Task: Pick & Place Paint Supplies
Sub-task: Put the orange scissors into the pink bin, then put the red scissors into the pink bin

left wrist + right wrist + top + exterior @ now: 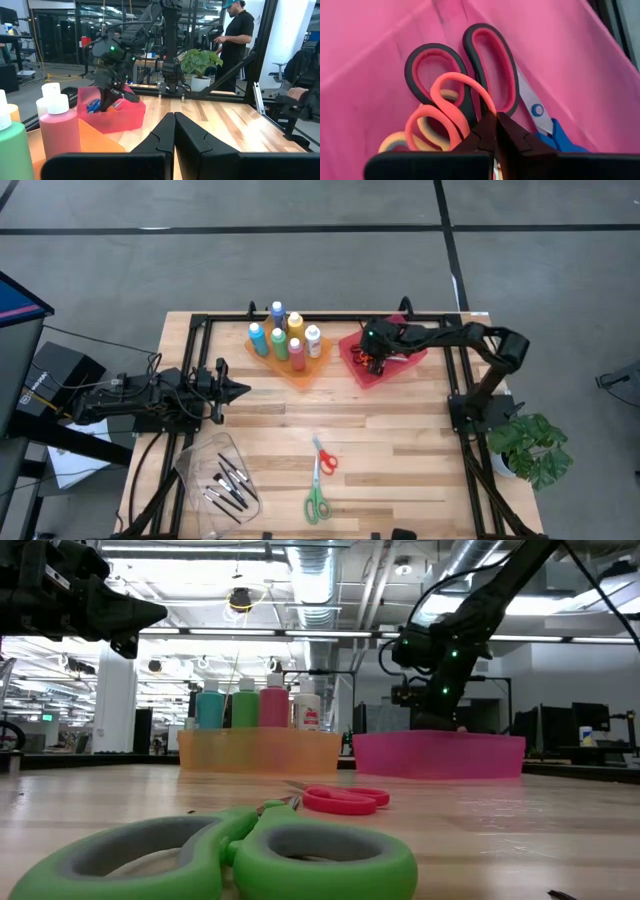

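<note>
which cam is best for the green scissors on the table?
Low view: the green scissors fill the foreground, handles close up, though the blades are hidden behind them. The high view shows them whole but small, lying below the red scissors. Neither wrist view shows them.

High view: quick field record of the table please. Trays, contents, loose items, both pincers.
orange tray: paint bottles standing upright
red tray: several scissors inside, seen in right wrist view
clear tray: brushes
loose on table: red scissors, green scissors
left pincer: shut, empty, above the table, beside the orange tray
right pincer: shut, down in the red tray among the scissors
</note>
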